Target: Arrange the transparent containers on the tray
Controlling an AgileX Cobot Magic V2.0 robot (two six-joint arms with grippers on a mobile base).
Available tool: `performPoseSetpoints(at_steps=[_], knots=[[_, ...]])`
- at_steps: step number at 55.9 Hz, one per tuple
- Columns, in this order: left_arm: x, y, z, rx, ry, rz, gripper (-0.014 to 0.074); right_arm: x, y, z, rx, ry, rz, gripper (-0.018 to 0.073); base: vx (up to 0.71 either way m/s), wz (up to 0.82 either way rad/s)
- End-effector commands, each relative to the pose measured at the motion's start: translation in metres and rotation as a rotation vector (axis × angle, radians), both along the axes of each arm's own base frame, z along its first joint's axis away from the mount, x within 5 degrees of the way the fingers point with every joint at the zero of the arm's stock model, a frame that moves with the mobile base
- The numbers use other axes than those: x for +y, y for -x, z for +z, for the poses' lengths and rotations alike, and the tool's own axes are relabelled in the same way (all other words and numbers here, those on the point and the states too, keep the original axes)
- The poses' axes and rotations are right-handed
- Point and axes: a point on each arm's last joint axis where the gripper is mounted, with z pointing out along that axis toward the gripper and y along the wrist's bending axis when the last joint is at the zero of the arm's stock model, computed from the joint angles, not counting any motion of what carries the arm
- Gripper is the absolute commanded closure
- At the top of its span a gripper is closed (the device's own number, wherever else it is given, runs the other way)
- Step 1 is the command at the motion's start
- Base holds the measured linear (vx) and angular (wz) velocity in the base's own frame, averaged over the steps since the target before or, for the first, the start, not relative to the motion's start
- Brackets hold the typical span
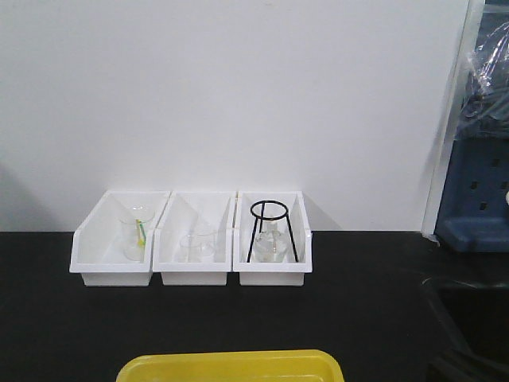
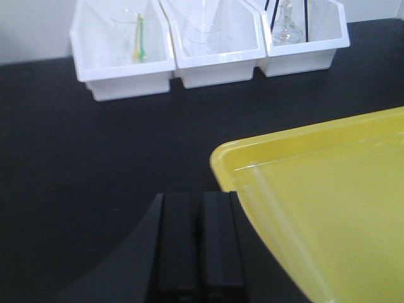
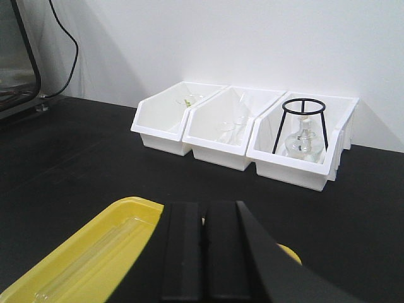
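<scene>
Three white bins (image 1: 192, 263) stand on the black bench (image 1: 64, 334), behind one yellow tray (image 2: 328, 208). Left claw (image 2: 197, 246) and right claw (image 3: 203, 252) are both clenched, empty.

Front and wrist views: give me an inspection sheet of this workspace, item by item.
Surface: black tabletop, matte.
Job's things: yellow tray at the near edge; a faint clear tube-like shape lies in it, identity uncertain. No test tubes plainly seen elsewhere.
Clutter: three white bins by the wall. Left one holds a beaker with a green-yellow stick, middle one clear beakers, right one a black tripod stand over a glass flask.
Grippers: left gripper and right gripper both shut, empty, beside the tray.
Cables: black cable against the wall.
Surroundings: white wall; blue crate at the right.
</scene>
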Motion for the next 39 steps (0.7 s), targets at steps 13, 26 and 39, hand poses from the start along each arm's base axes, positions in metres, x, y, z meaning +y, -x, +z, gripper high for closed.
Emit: performPoseSetpoints(at_steps=[13, 26, 39], knots=[[0.012, 0.046, -0.053, -0.215, -0.019, 0.053, 0.0596, -0.002, -0.001, 0.010, -0.046, 0.019, -0.020, 0.0572, 0.00, 0.00], [0.013, 0.046, -0.055, -0.201, -0.029, 0.053, 0.0596, -0.001, -0.001, 0.010, -0.044, 0.019, -0.014, 0.0572, 0.00, 0.00], [0.013, 0.045, -0.055, -0.199, -0.030, 0.053, 0.0596, -0.002, -0.001, 0.010, -0.044, 0.019, -0.015, 0.0572, 0.00, 0.00]])
